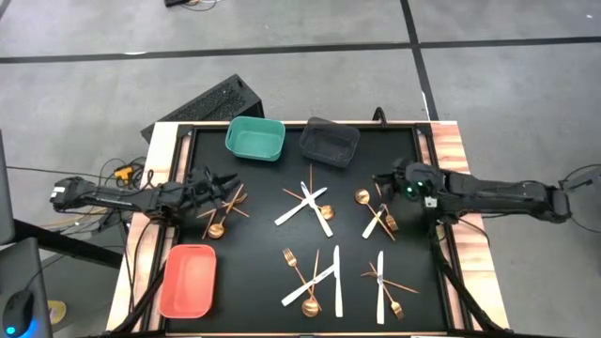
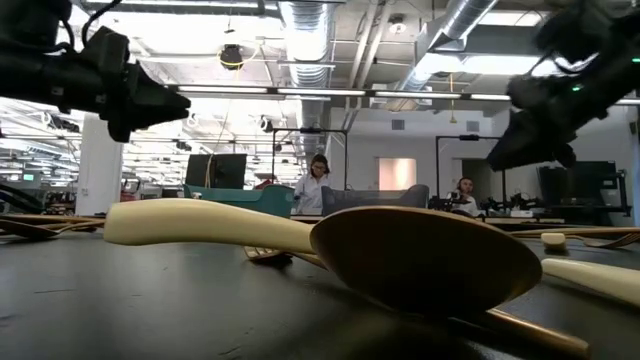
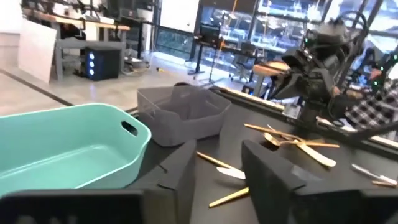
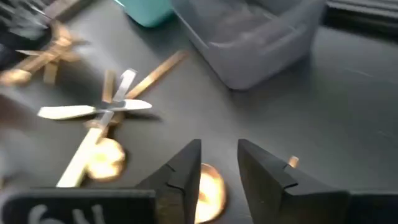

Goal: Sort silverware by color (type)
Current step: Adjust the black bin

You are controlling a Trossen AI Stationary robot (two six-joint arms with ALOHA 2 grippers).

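The silverware lies in loose crossed piles on the black mat: white knives and gold forks and spoons at the centre [image 1: 310, 205], right [image 1: 380, 216], left [image 1: 221, 214] and near side [image 1: 315, 277]. My left gripper [image 1: 230, 185] hovers open over the left pile, level, facing the teal bin [image 3: 68, 149] and dark grey bin [image 3: 180, 115]; in its wrist view its fingers [image 3: 217, 180] hold nothing. My right gripper [image 1: 380, 178] hangs open above the right pile, tipped down; between its fingers [image 4: 219, 165] a gold spoon bowl [image 4: 208, 183] shows on the mat below, untouched.
The teal bin [image 1: 255, 138] and dark grey bin [image 1: 329, 143] stand side by side at the far edge, and a salmon bin [image 1: 188, 280] sits at the near left. A white knife and a gold spoon [image 2: 420, 255] lie close to the low camera. People sit in the room behind.
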